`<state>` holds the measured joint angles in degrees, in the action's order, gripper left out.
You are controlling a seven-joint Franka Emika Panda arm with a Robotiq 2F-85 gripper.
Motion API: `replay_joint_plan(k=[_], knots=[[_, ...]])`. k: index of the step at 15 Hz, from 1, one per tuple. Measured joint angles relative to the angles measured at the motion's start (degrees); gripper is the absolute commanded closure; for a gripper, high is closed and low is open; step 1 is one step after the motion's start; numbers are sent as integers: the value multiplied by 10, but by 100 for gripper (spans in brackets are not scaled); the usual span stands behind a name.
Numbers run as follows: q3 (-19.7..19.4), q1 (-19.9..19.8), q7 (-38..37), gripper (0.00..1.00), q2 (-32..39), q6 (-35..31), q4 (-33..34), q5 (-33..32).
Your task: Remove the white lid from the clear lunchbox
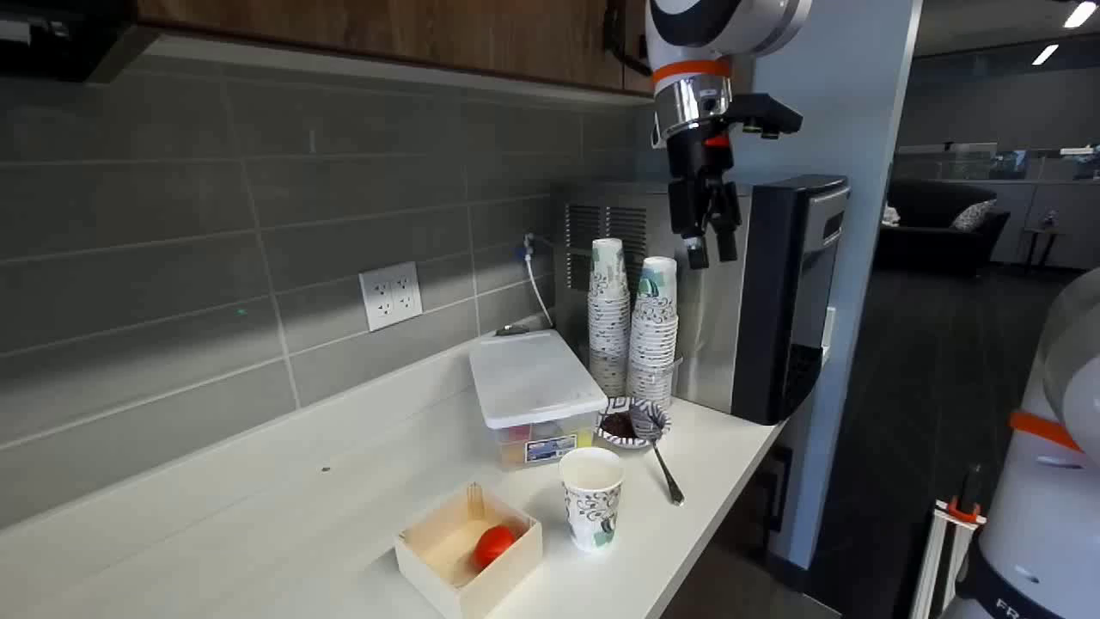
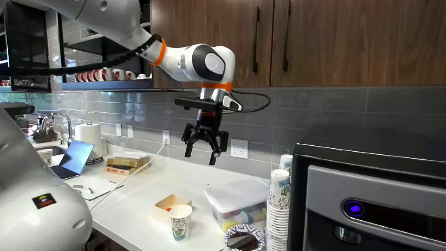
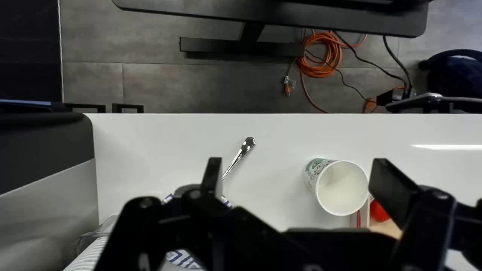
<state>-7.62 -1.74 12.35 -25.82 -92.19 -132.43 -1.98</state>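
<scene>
In an exterior view, the white lid [image 1: 534, 371] sits on the clear lunchbox [image 1: 552, 441]; should it fit tightly, I could lift both. A low approach could topple the patterned paper cup [image 1: 592, 509] or the stacked cups [image 1: 644, 344]. My gripper [image 1: 712, 249] hangs wide and empty.

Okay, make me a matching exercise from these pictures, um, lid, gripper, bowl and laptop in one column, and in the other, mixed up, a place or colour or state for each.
Column one:
1. lid
2. gripper
3. bowl
4. laptop

Column two:
A. blue pattern on its rim
B. on top of the clear lunchbox
C. near the paper towel roll
D. open in mid-air, holding nothing

Pairs: 1-B, 2-D, 3-A, 4-C.
</scene>
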Motion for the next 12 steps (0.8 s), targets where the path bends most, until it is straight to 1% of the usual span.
replay_joint_plan(k=[8, 10, 12], knots=[[2, 0, 0, 0, 1, -1, 0, -1], [17, 0, -8, 0, 8, -14, 2, -15], [47, 2, -32, 0, 23, -44, 5, -48]])
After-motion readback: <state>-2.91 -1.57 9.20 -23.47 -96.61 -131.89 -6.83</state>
